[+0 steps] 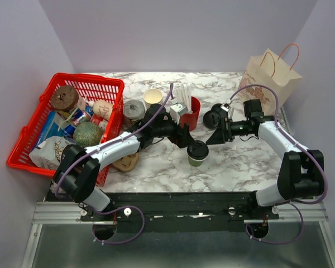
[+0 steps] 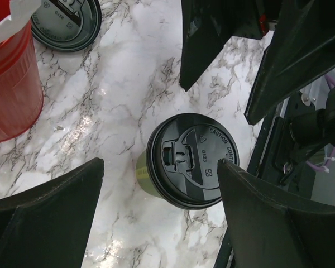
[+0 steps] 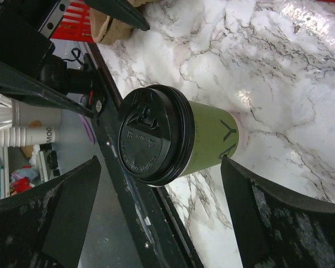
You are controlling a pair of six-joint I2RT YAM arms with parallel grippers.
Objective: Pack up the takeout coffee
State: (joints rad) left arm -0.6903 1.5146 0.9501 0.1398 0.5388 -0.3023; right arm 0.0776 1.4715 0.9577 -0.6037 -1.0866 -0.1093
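The takeout coffee [image 1: 197, 152], an olive-green paper cup with a black lid, stands upright on the marble table [image 1: 240, 162] between my two grippers. My left gripper [image 1: 184, 137] hangs just left of it, open. In the left wrist view the lid [image 2: 191, 159] lies between the wide-apart fingers [image 2: 56, 206], and nothing is gripped. My right gripper [image 1: 215, 135] is just right of the cup, also open. The right wrist view shows the green cup wall [image 3: 212, 137] and its lid [image 3: 148, 137] beyond the spread fingers [image 3: 279, 212], with no contact visible.
A paper bag [image 1: 271, 75] with orange handles stands at the back right. A red basket [image 1: 28, 153] of groceries fills the left side. Behind the grippers are a red cup of straws [image 1: 193, 111], a loose black lid [image 1: 211, 118] and lidless paper cups [image 1: 152, 97].
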